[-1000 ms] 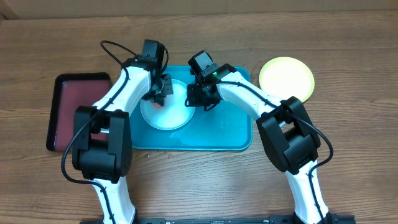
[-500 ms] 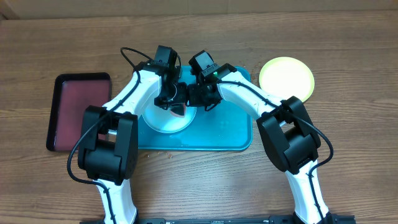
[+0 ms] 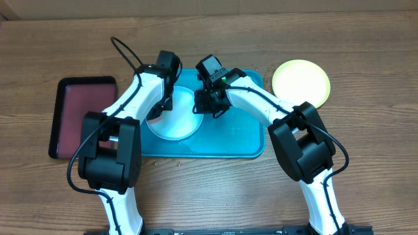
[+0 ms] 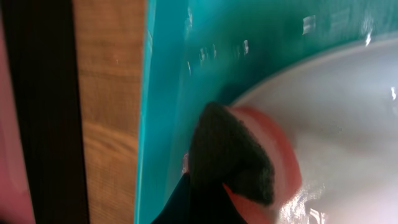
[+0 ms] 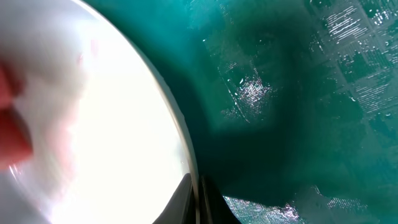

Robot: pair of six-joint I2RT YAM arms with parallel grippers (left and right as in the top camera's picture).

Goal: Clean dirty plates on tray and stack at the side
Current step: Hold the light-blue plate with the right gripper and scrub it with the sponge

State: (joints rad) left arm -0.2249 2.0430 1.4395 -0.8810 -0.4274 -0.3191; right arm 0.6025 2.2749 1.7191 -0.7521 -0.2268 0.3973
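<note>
A pale whitish plate (image 3: 175, 123) lies on the left half of the teal tray (image 3: 235, 134). My left gripper (image 3: 159, 108) is shut on a red sponge (image 4: 245, 163) with a dark scouring face, and the sponge is pressed on the plate's (image 4: 339, 124) left rim. My right gripper (image 3: 203, 104) is shut on the plate's right rim; in the right wrist view the rim (image 5: 186, 155) runs straight between the two fingertips (image 5: 197, 200). A yellow-green plate (image 3: 301, 82) sits on the table to the right of the tray.
A dark red tray with a black rim (image 3: 81, 117) lies left of the teal tray, with a strip of wooden table (image 4: 109, 93) between them. Both arms cross over the teal tray's back half. Small crumbs lie on the table in front of the tray (image 3: 171, 160).
My left gripper swept the sponge right across the plate, then back to its left rim. The right gripper has held the rim without moving.
</note>
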